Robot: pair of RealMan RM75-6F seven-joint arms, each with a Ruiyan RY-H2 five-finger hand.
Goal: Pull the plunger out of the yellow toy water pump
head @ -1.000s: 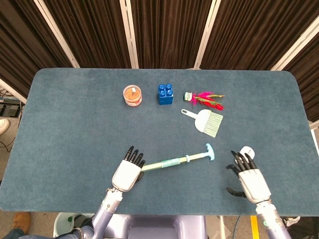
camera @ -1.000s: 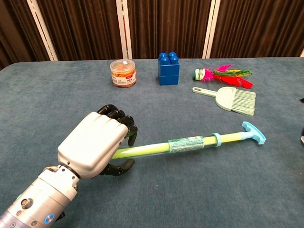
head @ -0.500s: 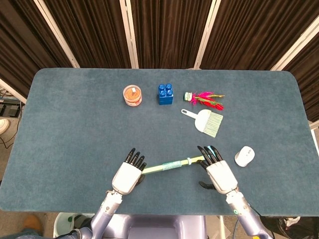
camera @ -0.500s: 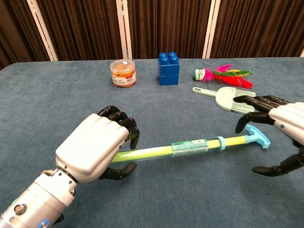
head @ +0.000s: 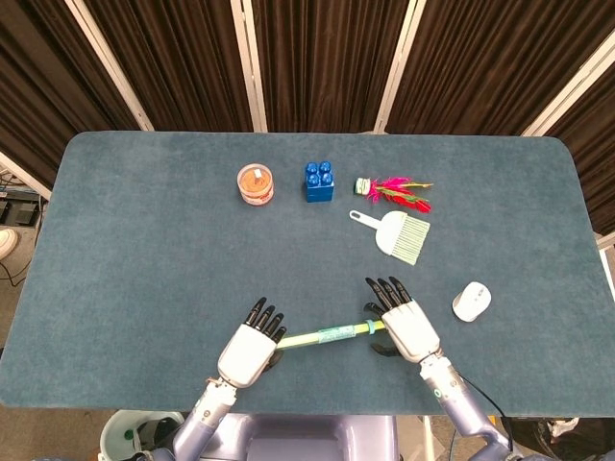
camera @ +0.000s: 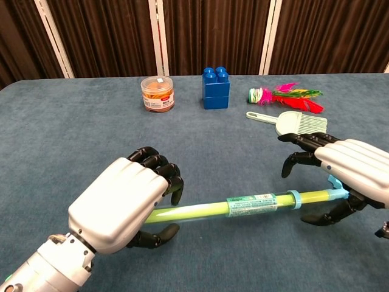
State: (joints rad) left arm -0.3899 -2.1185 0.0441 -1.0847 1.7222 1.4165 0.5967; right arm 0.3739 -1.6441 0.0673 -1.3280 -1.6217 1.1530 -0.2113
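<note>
The yellow toy water pump (camera: 200, 212) lies across the near table, a clear yellow-green tube with a labelled band (head: 332, 334). My left hand (camera: 124, 204) grips its left end, fingers curled over the tube and thumb under it; this hand also shows in the head view (head: 248, 351). The light-blue plunger handle (camera: 335, 185) at the right end is mostly hidden under my right hand (camera: 349, 170). That hand arches over the handle with fingers and thumb spread apart, not closed on it. In the head view the right hand (head: 405, 327) covers the handle entirely.
Along the far side stand an orange-filled jar (head: 256, 183), a blue block (head: 320, 181), a pink feathered shuttlecock (head: 394, 189) and a pale hand brush (head: 396, 233). A white mouse (head: 471, 301) lies just right of my right hand.
My right hand came in from the right, past the mouse, and now covers the plunger handle. The pump shifted slightly nearer and its right end swung down. The left hand kept its grip.
</note>
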